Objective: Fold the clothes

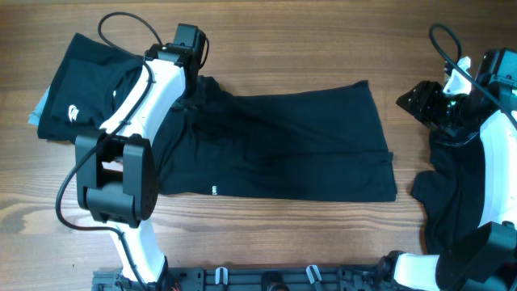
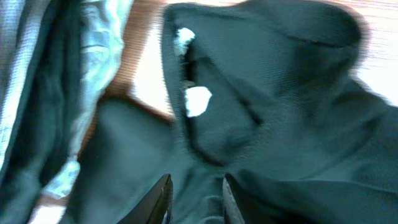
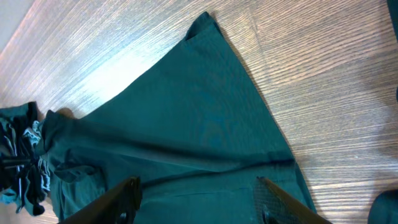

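The clothes are black. One garment [image 1: 299, 145] lies spread flat mid-table, with a small white mark at its near hem. A folded one [image 1: 81, 101] with a white logo sits at the far left, and a third [image 1: 448, 194] is crumpled on the right. My left gripper [image 1: 192, 90] is moving just above the spread garment's bunched left end. In the left wrist view this gripper [image 2: 197, 186] is slightly open, a ridge of cloth [image 2: 280, 112] below the fingers and white neck labels [image 2: 198, 99] just ahead. My right gripper [image 1: 408, 100] hovers open beyond the garment's right edge. In the right wrist view it [image 3: 196, 183] is empty over the cloth [image 3: 205, 130].
A light blue cloth [image 1: 36, 113] peeks from under the folded garment, also seen in the left wrist view [image 2: 93, 50]. Bare wooden table [image 1: 323, 40] runs along the far side. A black rail [image 1: 283, 279] lines the near edge. Cables trail from both arms.
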Controlling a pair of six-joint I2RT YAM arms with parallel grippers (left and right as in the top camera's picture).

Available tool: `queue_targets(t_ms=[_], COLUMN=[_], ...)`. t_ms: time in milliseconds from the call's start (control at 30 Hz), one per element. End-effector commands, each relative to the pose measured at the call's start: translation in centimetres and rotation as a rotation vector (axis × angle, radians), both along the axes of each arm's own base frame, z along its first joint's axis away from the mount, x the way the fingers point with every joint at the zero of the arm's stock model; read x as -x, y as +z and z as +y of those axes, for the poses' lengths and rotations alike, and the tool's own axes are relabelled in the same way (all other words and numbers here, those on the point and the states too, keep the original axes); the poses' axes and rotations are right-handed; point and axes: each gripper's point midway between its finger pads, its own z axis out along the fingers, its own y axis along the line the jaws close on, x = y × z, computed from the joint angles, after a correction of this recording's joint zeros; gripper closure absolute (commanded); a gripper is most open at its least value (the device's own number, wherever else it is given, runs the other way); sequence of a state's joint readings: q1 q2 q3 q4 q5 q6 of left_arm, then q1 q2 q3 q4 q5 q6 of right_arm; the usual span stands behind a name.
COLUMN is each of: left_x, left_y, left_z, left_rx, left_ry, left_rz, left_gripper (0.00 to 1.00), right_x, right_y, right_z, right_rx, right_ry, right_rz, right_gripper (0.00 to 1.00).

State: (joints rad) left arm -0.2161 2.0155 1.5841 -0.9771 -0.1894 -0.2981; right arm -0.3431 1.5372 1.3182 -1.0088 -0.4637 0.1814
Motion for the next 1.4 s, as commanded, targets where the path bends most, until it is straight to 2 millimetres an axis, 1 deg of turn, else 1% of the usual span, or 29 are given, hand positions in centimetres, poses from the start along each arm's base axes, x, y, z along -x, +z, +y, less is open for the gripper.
queue_targets(t_ms=[0,67,100,167,200,300,433,567,700,767,833,900,967,1100,1167,1233,1367], left_x=[0.1,-0.4,-0.7,-2.0,-2.5,-3.5,-4.7,-5.4,-5.4,-5.4,-5.7,-6.0,-6.0,-5.7,-5.6,-5.4,-5.4], left_y=[-0.4,-0.7,-0.6,0.2,0.5,1.1,1.8,1.4,-0.3,-0.8,-0.5,-0.4,-0.7,-1.9,-2.1,-2.4,-2.4], left_z=[-3.4,-4.6,-4.7,-3.8,-3.8,-4.7,-4.6,-4.7,-4.7,-4.6,-4.1,-3.9,-3.9,-4.5,-4.7,-5.5,-5.5], left_rx=[0.157,0.13,0.095,-0.08,-0.133,-0.15,-0.172,-0.174,-0.188,-0.195,-0.226,-0.222,-0.205,-0.141,-0.131,-0.097,-0.096], left_ry=[-0.075,-0.199,-0.226,-0.241,-0.263,-0.294,-0.276,-0.275,-0.299,-0.298,-0.285,-0.279,-0.278,-0.297,-0.305,-0.36,-0.367], left_rz=[-0.027,-0.061,-0.079,-0.15,-0.175,-0.229,-0.289,-0.306,-0.272,-0.262,-0.276,-0.287,-0.278,-0.248,-0.241,-0.227,-0.224], left_gripper=[0.75,0.75,0.74,0.73,0.73,0.73,0.73,0.73,0.74,0.74,0.73,0.71,0.72,0.72,0.72,0.72,0.72], right_x=[-0.3,-0.3,-0.3,-0.3,-0.3,-0.3,-0.3,-0.3,-0.3,-0.3,-0.2,-0.2,-0.2,-0.2,-0.2,-0.2,-0.1], right_y=[0.0,0.0,0.0,0.0,0.0,0.0,0.0,0.0,0.0,0.0,-0.1,-0.1,-0.1,-0.1,-0.1,-0.1,-0.1], right_z=[0.0,0.0,0.0,0.0,0.0,0.0,0.0,0.0,0.0,0.0,0.1,0.1,0.1,0.1,0.1,0.1,0.1], right_rx=[-0.002,-0.002,-0.002,-0.003,-0.003,-0.003,-0.003,-0.003,-0.003,-0.003,-0.004,-0.005,-0.005,-0.005,-0.005,-0.005,-0.008], right_ry=[0.0,0.0,0.0,0.0,0.0,0.0,0.0,0.0,0.0,0.0,0.0,0.0,0.0,0.0,0.0,0.0,0.0], right_rz=[0.0,0.0,0.001,0.001,0.001,0.001,0.001,0.001,0.002,0.002,0.005,0.005,0.005,0.006,0.006,0.006,0.012], right_gripper=[0.37,0.37,0.37,0.37,0.37,0.36,0.36,0.36,0.36,0.36,0.36,0.36,0.36,0.36,0.36,0.36,0.36])
